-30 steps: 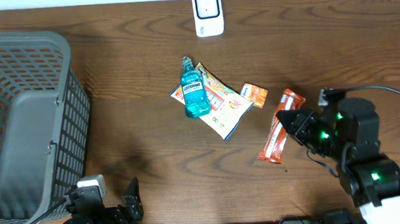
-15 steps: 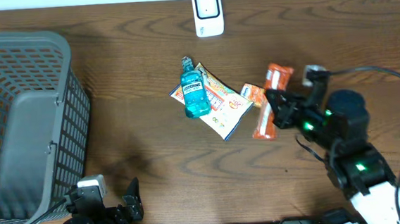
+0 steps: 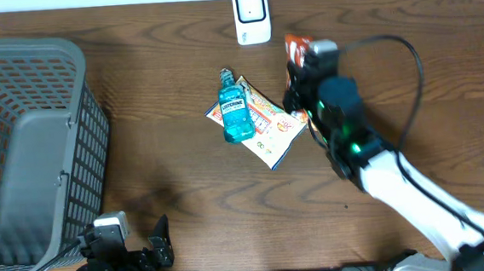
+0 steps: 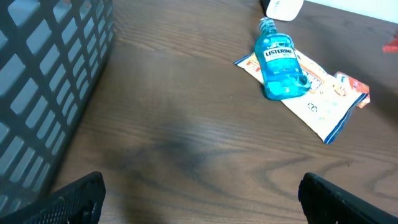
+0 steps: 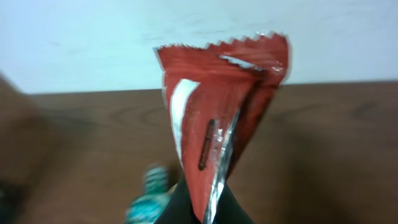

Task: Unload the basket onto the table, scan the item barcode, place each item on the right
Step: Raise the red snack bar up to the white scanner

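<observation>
two claws: right gripper (image 5: 200, 205) shut on red wrapper (image 5: 214, 115), left gripper (image 4: 202, 199) wide, empty; gripped near its middle, may flop, hiding barcode from scanner (image 3: 251, 15).

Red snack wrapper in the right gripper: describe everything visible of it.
The red snack wrapper is a long, glossy, foil-like packet with a zigzag crimped top edge, a white curved patch and a silvery seam down its length. It stands upright, off the table, pinched near its middle by the shut right gripper. Overhead, it appears close beside the white scanner. No barcode can be made out.
</observation>
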Tool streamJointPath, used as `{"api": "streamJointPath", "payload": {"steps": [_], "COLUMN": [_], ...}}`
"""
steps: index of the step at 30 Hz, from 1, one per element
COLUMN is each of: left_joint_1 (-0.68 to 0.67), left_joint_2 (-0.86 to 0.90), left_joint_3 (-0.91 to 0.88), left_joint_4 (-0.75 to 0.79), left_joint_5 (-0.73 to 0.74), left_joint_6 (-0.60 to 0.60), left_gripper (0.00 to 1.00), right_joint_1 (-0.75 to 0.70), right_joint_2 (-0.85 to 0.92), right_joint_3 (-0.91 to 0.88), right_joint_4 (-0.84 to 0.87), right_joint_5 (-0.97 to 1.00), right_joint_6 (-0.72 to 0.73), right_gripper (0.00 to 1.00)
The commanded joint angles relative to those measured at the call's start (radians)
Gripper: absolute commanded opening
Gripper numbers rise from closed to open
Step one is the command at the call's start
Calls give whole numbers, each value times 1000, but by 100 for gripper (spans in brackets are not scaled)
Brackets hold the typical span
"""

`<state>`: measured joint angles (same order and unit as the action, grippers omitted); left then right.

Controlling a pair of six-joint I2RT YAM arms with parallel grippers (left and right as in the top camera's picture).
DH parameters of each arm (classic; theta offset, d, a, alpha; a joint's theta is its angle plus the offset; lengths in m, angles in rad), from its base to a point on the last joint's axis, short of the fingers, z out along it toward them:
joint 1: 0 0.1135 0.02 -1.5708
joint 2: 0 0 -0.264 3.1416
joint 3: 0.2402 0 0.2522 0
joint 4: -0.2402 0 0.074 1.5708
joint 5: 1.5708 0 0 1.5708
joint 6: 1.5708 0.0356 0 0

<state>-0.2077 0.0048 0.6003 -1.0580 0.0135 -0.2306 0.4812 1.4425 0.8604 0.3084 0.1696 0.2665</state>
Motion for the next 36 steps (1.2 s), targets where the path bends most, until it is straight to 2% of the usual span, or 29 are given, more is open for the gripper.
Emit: {"api": "streamJointPath", "payload": {"steps": [1, 6, 12, 25, 33, 36], "left_joint_1": [-4, -4, -4, -4, -4, -4], "left_joint_2": [0, 0, 0, 0, 0, 0], "left_joint_3": [4, 4, 4, 4, 4, 4], "left_joint_4": [0, 0, 0, 0, 0, 0], "left_joint_5": [2, 2, 2, 2, 2, 2], "left_joint_6": [16, 16, 16, 16, 16, 16], "left_gripper": [99, 99, 99, 99, 99, 99], "right_joint_1": [6, 6, 30, 52, 47, 47], "right_joint_2": [103, 268, 468, 916, 1112, 1195], "right_joint_3": [163, 377, 607, 1162, 1345, 1403], "right_joint_4": [-5, -30, -72, -64, -17, 24], "right_joint_5": [119, 145, 264, 481, 475, 475], "right_joint_6": [-146, -225, -360, -740, -788, -875], "right_gripper": [1, 1, 1, 1, 1, 1]}}
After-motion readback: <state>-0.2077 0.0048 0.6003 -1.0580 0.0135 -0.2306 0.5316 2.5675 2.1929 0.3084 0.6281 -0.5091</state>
